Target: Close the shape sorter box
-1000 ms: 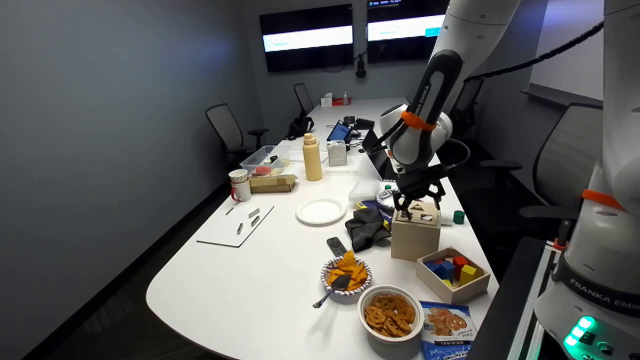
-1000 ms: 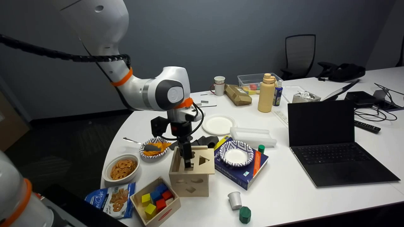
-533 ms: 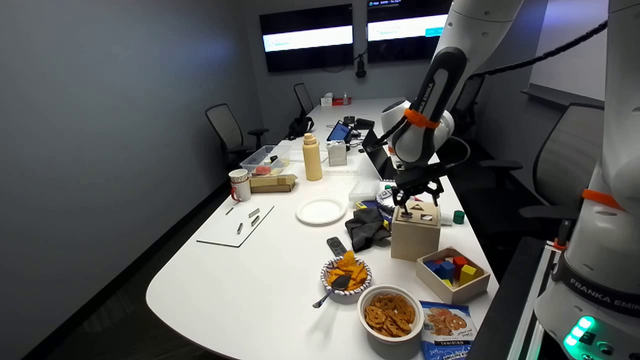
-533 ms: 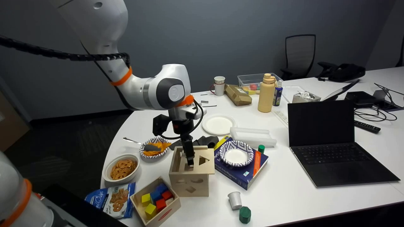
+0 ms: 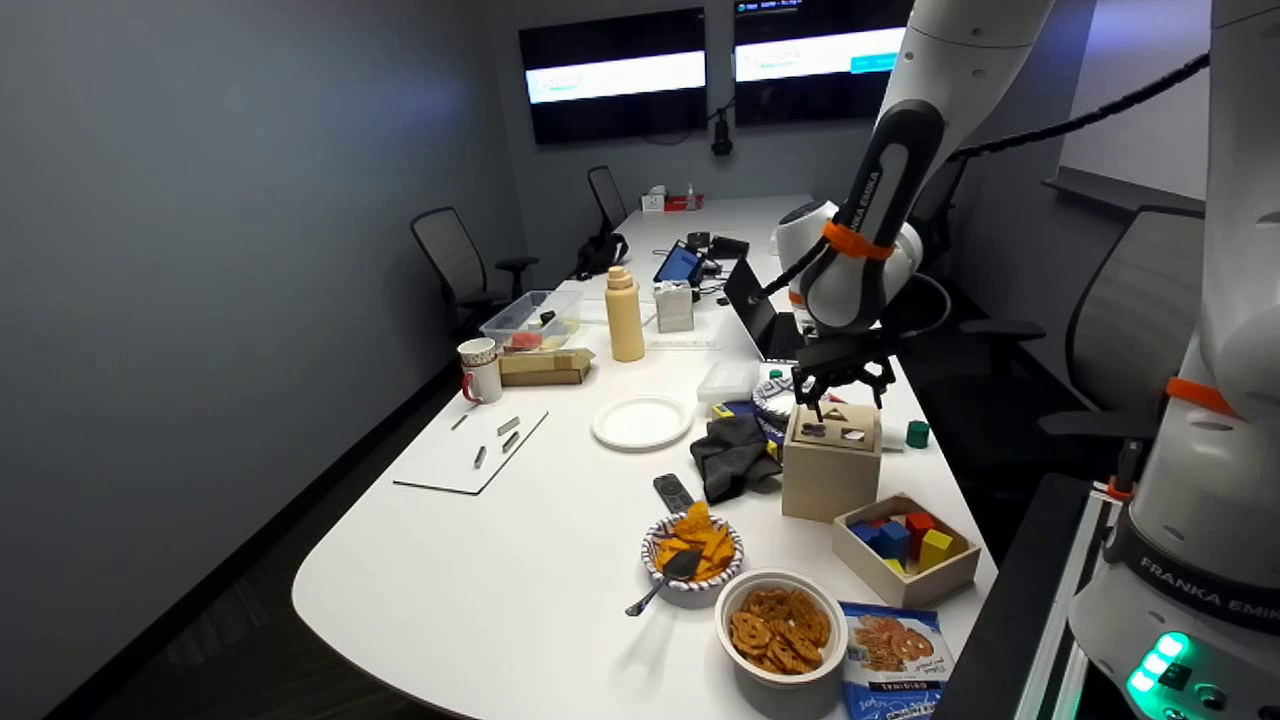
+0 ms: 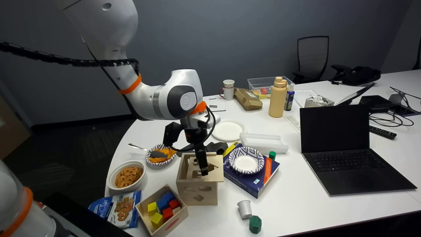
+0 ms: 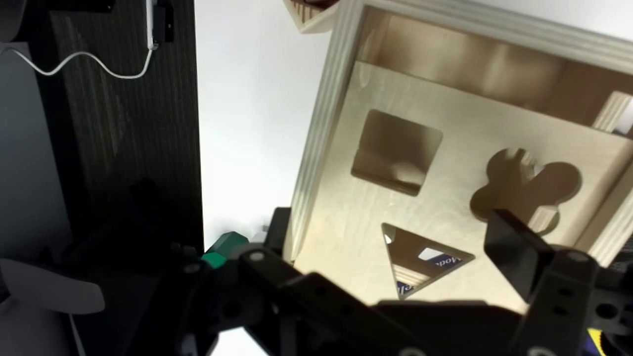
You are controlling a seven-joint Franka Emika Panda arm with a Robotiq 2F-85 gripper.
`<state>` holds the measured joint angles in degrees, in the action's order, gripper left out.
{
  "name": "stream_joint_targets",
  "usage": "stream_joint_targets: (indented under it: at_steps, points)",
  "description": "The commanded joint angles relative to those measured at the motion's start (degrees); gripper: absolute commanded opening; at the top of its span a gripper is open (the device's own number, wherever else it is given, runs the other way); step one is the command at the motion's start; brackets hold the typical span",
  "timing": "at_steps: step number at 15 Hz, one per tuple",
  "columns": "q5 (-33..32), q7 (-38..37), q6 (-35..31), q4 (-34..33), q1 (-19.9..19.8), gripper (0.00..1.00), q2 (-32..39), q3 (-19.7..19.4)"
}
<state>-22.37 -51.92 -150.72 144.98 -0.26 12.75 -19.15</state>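
The pale wooden shape sorter box [image 5: 830,482] stands upright on the table, also seen in an exterior view [image 6: 197,194]. Its lid [image 6: 217,176] with cut holes is slid partly out, overhanging the box on the book's side. In the wrist view the lid [image 7: 341,212] leaves an open gap at its far edge, inside the box's rim [image 7: 316,143]. My gripper [image 7: 397,240] is open and empty, its fingers on either side of the triangle hole. In both exterior views the gripper [image 5: 850,405] is over the lid; whether its tips touch the wood is unclear.
A wooden tray of coloured blocks [image 6: 182,215] stands beside the box. A blue book [image 6: 256,184] with a patterned bowl [image 6: 246,161] lies close by the lid's overhang. A dark cloth [image 5: 735,455], snack bowls [image 5: 780,670], a white cup [image 6: 244,209] and a green block [image 6: 255,224] are around.
The gripper has shifted across the lid toward its overhanging side. It stays open. The box and lid show no visible movement.
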Motion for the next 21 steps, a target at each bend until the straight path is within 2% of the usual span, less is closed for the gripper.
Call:
stream_joint_targets:
  at_steps: [1,7,21]
  points:
    - [-1.76,-2.12,-3.46,1.09,-0.56,1.00,0.79,-0.60]
    - [-0.27,-1.36,-4.51,1.61,-0.07,1.00,1.88,-0.94]
    - [10.58,5.67,4.33,0.35,-2.26,1.00,1.28,2.43]
